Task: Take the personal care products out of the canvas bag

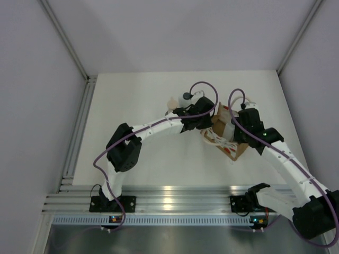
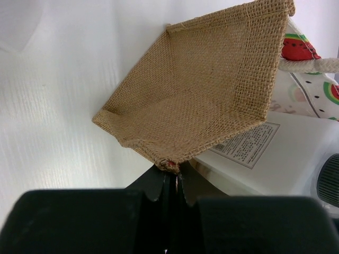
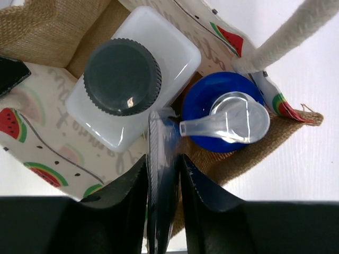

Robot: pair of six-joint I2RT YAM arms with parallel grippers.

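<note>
Table: white surface (image 1: 137, 159) walled by grey panels; both arms reached toward its far middle.
Canvas bag: the canvas bag (image 1: 229, 144) sat right of centre on the table, mouth open toward the right wrist camera.
Left gripper: the left gripper (image 2: 172, 174) had its jaws pressed together on a burlap corner of the bag.
Right gripper: the right gripper (image 3: 163, 174) hung over the bag's mouth, jaws nearly together on a thin bluish strip (image 3: 159, 143) that I could not identify.
Left inside: a white bottle (image 3: 159, 53) with a dark cap (image 3: 122, 76); beside it a blue-topped bottle with a clear pump head.
Already out: a pump-top bottle (image 1: 171, 102) and a dark-capped bottle (image 1: 186, 97) stood just beyond the left gripper.
Progress: about half done, by my judgement; two bottles remained to lift.
</note>
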